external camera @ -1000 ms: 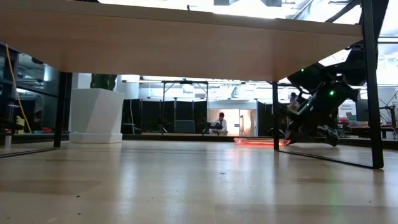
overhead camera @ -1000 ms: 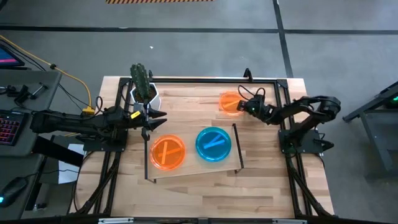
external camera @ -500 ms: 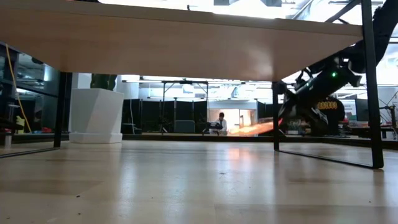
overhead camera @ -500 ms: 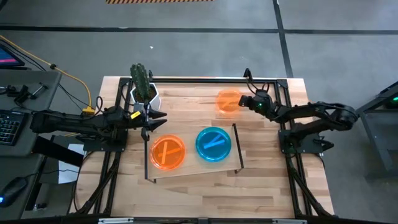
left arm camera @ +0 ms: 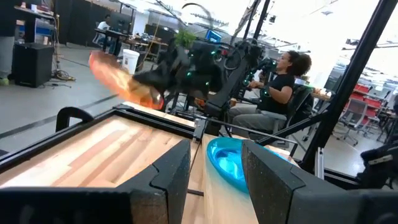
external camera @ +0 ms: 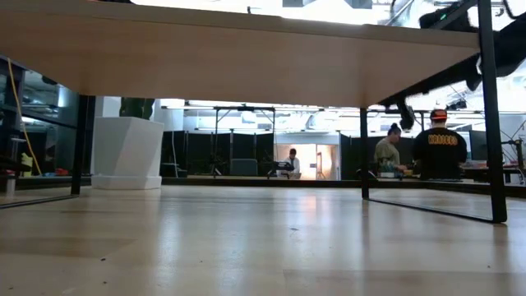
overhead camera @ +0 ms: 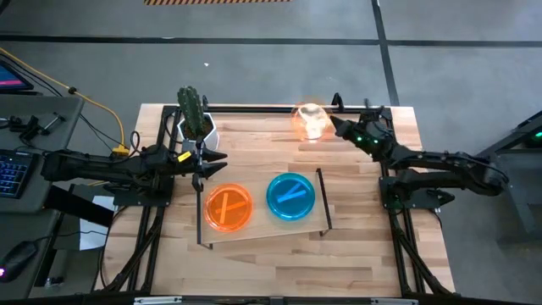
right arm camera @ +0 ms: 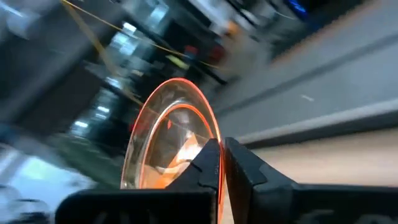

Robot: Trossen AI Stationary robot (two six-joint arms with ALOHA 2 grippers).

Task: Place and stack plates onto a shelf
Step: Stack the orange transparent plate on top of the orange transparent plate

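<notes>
One orange plate (overhead camera: 310,121) rose off the desk (overhead camera: 356,254), pinched in the closed right gripper (overhead camera: 333,125) | shelf (overhead camera: 264,230) held two plates, stacking next | left gripper (overhead camera: 213,163) waited, open, empty.

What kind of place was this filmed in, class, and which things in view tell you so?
Most likely a robotics lab or workshop: two robot arms on a black-framed wooden table, other frame rigs in the hall behind, and people working at benches.

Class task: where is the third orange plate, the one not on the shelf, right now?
High view: the orange plate hangs pinched in the right gripper over the table's far edge, right of the cactus pot.
</notes>
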